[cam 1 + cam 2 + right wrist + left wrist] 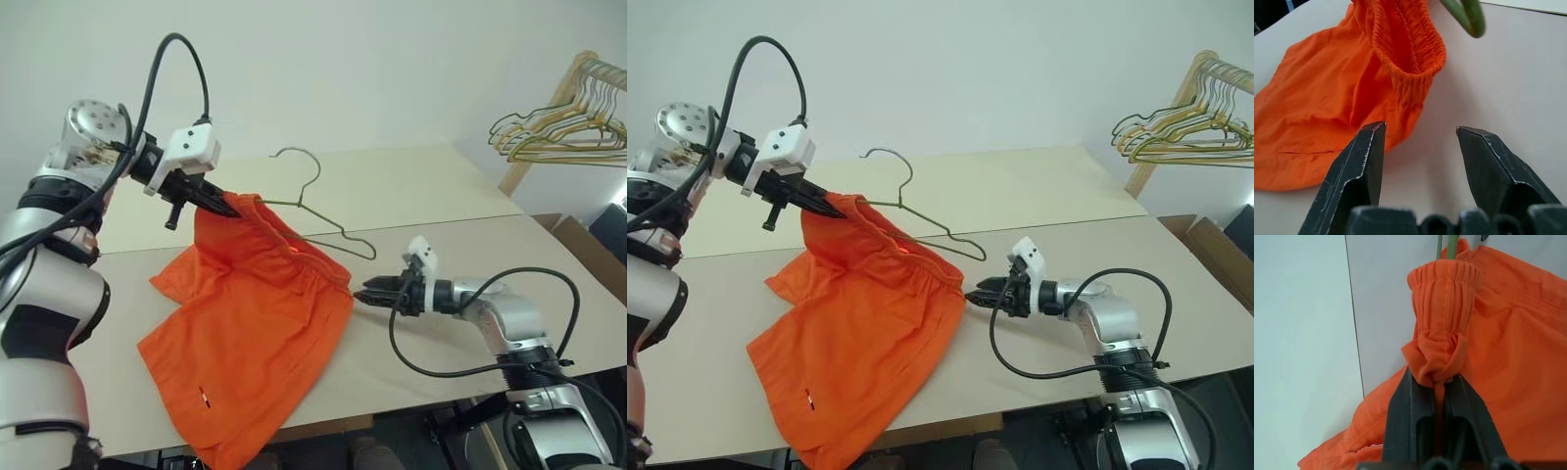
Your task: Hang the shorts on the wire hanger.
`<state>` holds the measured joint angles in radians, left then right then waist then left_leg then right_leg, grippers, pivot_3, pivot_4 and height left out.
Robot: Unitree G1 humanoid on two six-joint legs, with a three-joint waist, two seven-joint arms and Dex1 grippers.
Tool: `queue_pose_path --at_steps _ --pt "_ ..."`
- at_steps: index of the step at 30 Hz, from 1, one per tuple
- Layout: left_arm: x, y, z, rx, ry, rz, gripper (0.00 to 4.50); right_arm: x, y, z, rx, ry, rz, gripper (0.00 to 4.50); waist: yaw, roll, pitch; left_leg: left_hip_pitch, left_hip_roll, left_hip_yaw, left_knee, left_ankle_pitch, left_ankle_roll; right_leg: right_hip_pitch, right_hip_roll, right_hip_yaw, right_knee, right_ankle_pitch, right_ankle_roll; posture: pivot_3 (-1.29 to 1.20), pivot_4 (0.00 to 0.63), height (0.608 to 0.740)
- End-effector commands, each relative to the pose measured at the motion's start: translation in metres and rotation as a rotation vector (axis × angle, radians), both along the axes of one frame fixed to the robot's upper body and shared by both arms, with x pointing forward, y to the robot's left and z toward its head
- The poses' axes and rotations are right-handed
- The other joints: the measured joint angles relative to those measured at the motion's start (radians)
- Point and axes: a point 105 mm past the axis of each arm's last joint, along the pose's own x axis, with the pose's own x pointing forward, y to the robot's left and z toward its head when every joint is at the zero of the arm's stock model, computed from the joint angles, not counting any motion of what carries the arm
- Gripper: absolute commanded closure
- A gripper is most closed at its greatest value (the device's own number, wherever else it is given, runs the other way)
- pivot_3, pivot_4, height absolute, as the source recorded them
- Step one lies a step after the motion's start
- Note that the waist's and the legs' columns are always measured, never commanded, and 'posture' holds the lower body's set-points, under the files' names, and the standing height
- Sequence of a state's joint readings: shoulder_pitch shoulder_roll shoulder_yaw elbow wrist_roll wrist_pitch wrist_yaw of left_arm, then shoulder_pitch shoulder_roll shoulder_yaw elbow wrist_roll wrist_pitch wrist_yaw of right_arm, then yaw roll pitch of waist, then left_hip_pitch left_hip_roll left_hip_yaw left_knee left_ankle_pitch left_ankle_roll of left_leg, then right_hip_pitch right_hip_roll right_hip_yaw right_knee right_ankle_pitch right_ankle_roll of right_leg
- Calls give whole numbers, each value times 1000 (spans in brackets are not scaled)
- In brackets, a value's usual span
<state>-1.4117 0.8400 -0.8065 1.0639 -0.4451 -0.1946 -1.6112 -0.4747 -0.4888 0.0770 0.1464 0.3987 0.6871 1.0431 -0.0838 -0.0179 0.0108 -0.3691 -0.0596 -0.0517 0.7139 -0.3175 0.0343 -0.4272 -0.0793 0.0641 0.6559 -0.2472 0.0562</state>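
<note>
Bare table point(460, 333) around right gripper point(364, 292); shorts point(255, 343) just beside block leftward path.

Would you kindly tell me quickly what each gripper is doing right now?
Left gripper: shut on the shorts at the waistband.
Right gripper: open, holding nothing, beside the shorts.

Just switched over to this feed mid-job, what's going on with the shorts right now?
The left tool is shut on one end of the waistband of the orange shorts, holding it up off the table. The wire hanger is threaded into the waistband, with its hook sticking up and one shoulder poking out towards the right arm. The right tool is open, low over the table just beside the other end of the waistband, gripping nothing. The rest of the shorts drapes across the table.
</note>
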Motion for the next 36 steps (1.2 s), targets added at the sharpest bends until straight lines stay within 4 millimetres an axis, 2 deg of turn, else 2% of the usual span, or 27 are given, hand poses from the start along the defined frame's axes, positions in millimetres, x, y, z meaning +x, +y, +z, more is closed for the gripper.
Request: queue_pose_path --at_steps 1,8,11,18,23,28,32,36 --pt "-2 -1 13 -36 -32 -11 4500 4 10 8 24 -13 21 1731 -2 0 0 0 0 0 0 0 0 0 0 0 0 0 0 -45 0 740" --pt "-3 -2 11 -58 -19 -16 4500 8 21 4 57 16 28 1731 -7 0 0 0 0 -1 0 0 0 -1 0 0 1 0 0 -44 0 740" --pt "-3 -1 10 -56 -20 -16 4500 9 24 4 69 32 34 2308 -11 0 0 0 0 -1 0 0 0 -1 0 0 1 0 0 -44 0 740" --pt "-3 0 9 -56 -21 -11 4500 13 23 -1 60 39 0 4486 -13 0 0 0 0 -2 0 0 0 -1 0 0 2 0 0 -45 0 740" --pt "-4 3 8 -53 -18 -6 4500 12 19 -1 70 38 -21 4486 -14 0 0 0 0 -2 0 0 0 -1 1 0 2 0 0 -46 0 740" --pt "-10 12 6 -23 -11 -5 4500 24 -10 3 72 22 -149 4486 -14 0 0 0 0 -2 0 0 0 -2 0 0 2 0 0 -49 0 740" --pt "-11 17 4 -5 -6 6 4500 24 -36 6 41 -6 -180 4486 -12 0 0 0 -1 -2 0 0 0 -2 0 1 2 0 0 -51 0 740" --pt "-9 20 2 12 -3 21 4500 22 -46 9 29 -24 -179 4486 -14 0 0 0 0 -2 0 0 0 -2 0 1 2 0 0 -51 0 740"
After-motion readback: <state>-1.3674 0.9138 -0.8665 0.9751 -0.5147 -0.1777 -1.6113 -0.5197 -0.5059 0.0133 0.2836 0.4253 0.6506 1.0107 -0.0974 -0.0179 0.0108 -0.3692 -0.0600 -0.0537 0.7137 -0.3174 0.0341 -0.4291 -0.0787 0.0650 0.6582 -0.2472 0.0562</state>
